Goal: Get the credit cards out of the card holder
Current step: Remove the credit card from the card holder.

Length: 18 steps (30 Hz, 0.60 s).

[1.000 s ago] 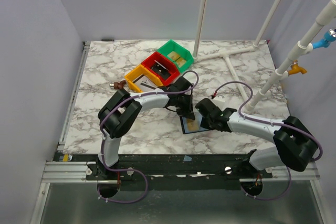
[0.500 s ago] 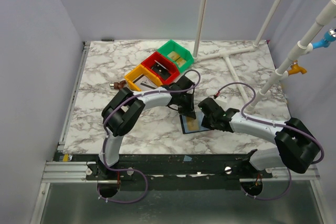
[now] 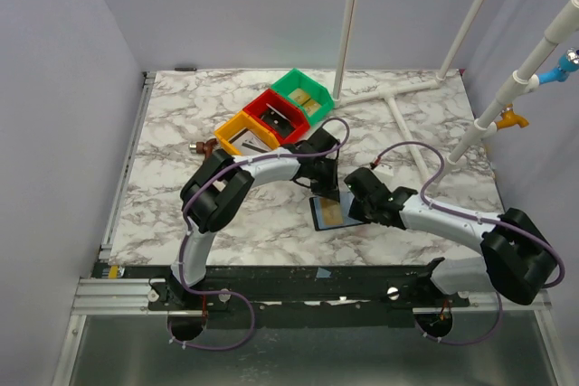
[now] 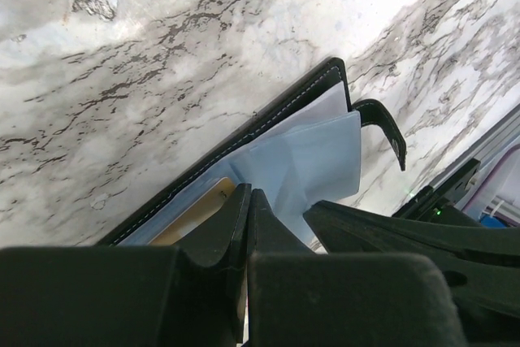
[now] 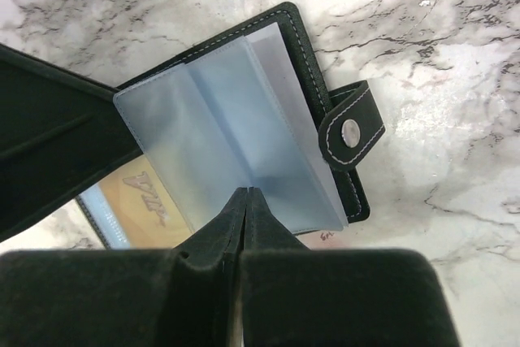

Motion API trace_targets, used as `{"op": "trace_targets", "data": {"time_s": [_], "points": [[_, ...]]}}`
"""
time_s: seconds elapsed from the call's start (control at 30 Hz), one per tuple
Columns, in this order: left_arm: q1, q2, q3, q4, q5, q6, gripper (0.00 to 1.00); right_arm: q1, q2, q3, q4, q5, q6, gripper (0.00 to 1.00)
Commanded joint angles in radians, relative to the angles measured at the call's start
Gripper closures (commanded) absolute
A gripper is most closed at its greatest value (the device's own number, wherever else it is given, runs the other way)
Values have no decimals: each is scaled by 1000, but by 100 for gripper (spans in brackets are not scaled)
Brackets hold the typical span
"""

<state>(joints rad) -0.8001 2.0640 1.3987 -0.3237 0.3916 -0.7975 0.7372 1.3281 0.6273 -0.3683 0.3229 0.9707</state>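
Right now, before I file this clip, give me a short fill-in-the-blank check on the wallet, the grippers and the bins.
1. The card holder lies ____ on the marble table.
2. The left gripper and right gripper both have their jaws ____.
3. The middle bin, between the yellow bin and the green bin, is coloured ____.
Missing words: open; shut; red.
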Motion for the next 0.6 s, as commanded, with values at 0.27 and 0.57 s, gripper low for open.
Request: {"op": "trace_targets", "data": {"time_s": [0.27,0.57], "points": [[-49,39,89,-6,65,17,100,-6,-160,179,-172,62,-61,95],[-67,138,190,-44,72,-11,100,-6,-211,165,-210,81,-48,95]]}}
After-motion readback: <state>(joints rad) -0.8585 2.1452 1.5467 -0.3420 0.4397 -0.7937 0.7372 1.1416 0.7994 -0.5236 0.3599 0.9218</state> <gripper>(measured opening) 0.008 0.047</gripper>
